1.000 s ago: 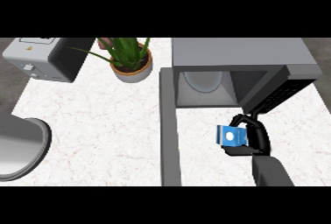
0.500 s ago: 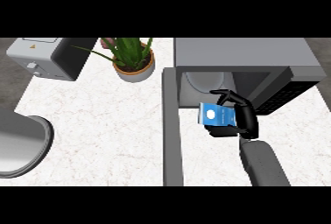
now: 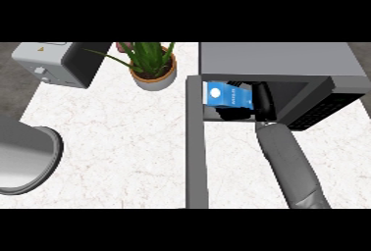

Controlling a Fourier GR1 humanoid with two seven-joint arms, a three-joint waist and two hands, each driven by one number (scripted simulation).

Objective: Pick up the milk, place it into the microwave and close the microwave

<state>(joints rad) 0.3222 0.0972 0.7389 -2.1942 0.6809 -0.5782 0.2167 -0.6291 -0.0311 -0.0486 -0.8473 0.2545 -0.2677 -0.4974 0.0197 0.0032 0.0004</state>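
Robot hand on the right (image 3: 264, 104) reaching into the mouth of the microwave, fingers curled round the milk, which sits just inside the opening at its left side; left robot hand nowhere in view. Largest first: pale marbled counter (image 3: 116, 142) spreading across the left and middle, with a grey rounded object (image 3: 22, 159) cut off at its left edge, too little visible to name. Next the microwave (image 3: 279, 59), grey box on the right, cavity open toward the viewer, door (image 3: 319, 103) swung out to the left with its grey edge showing. Then a grey boxy appliance (image 3: 54, 63) at the upper left, and just beside it a potted plant (image 3: 153, 66), well apart from the work. Smallest, the milk (image 3: 226, 94): blue carton with a white spot, held lying on its side. Likely light and fairly stiff, being a small carton, though thin walls would dent under a pinch; smooth printed faces, so probably a little slippery. Best held across the two broad flat sides near mid-height, as seems the case now, not by the top fold. Worth setting down flat on the cavity floor before letting go, since a tall narrow carton tips easily. Door not yet closed.
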